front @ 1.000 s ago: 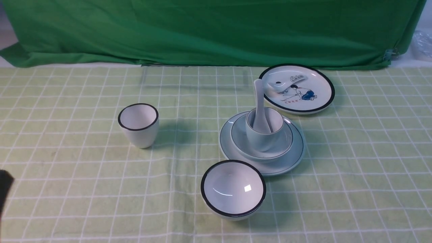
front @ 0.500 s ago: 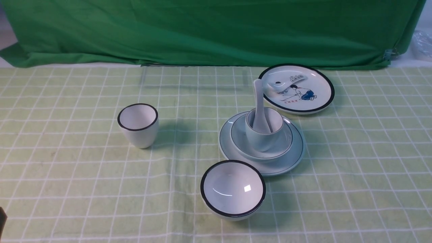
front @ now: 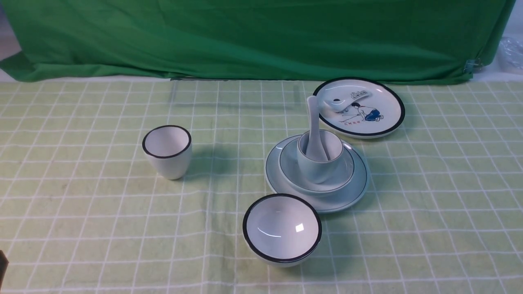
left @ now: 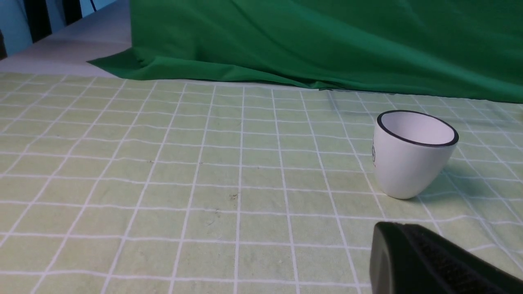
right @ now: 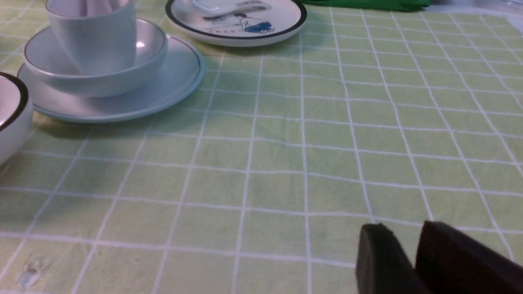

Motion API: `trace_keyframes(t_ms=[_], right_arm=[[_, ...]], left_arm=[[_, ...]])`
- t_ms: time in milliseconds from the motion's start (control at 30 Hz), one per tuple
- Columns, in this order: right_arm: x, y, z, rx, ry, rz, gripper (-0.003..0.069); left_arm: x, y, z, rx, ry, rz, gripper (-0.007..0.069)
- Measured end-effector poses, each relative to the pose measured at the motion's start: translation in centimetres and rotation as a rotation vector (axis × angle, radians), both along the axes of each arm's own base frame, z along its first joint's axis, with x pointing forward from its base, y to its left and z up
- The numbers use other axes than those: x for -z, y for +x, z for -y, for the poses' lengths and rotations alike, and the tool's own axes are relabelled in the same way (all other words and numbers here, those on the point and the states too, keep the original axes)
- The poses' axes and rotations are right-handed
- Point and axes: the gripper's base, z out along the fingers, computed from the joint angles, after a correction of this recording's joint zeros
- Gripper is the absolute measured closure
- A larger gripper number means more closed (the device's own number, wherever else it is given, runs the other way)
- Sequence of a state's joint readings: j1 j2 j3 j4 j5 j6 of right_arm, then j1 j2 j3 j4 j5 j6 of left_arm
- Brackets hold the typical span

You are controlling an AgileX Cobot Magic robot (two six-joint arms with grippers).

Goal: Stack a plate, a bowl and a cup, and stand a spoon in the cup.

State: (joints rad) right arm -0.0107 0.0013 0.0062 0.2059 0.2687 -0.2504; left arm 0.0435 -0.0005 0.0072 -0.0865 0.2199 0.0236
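Because the stack nests each piece in a wider one, the front view shows the plate [front: 316, 203] flat on the desk [front: 81, 212] at about 3 o'clock of centre, the bowl [front: 298, 179] seated in its well, the cup [front: 316, 169] upright in the bowl, and the spoon [front: 314, 122] standing scoop-down in the cup, handle leaning toward 11 o'clock against the rim; the task reads as complete. The black-rimmed bowl [front: 282, 229] sits just beside the plate at 7 o'clock, the cartoon plate [front: 361, 107] near it at 1 o'clock, the black-rimmed cup [front: 167, 151] well apart at 9 o'clock. Only a dark sliver of the left gripper [front: 2, 263] enters at the frame edge, and the right arm is absent. In the left wrist view, the black-rimmed cup [left: 412, 153] stands untouched; a single dark block of the left gripper [left: 429, 261] is cut off at the edge and no gap shows, consistent with fingers pressed together and holding nothing. In the right wrist view, the plate [right: 163, 94], bowl [right: 102, 81] and cup [right: 94, 41] appear, the cup's top and the spoon cropped; the right gripper [right: 412, 253] fingers show at the edge, part open, and nothing lies between them.
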Motion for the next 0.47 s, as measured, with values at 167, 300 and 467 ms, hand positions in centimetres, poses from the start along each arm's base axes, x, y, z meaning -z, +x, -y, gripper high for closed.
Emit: trace_keyframes(t_ms=[167,300,467], right_arm=[[0.0,0.0,0.0,0.0,0.0,0.0,0.0463],[0.0,0.0,0.0,0.0,0.001,0.0,0.0452],[0.0,0.0,0.0,0.0,0.001,0.0,0.0436]], left_arm=[[0.0,0.0,0.0,0.0,0.001,0.0,0.0621],[0.0,0.0,-0.01,0.0,0.004,0.0,0.0621],[0.0,0.0,-0.01,0.0,0.004,0.0,0.062]])
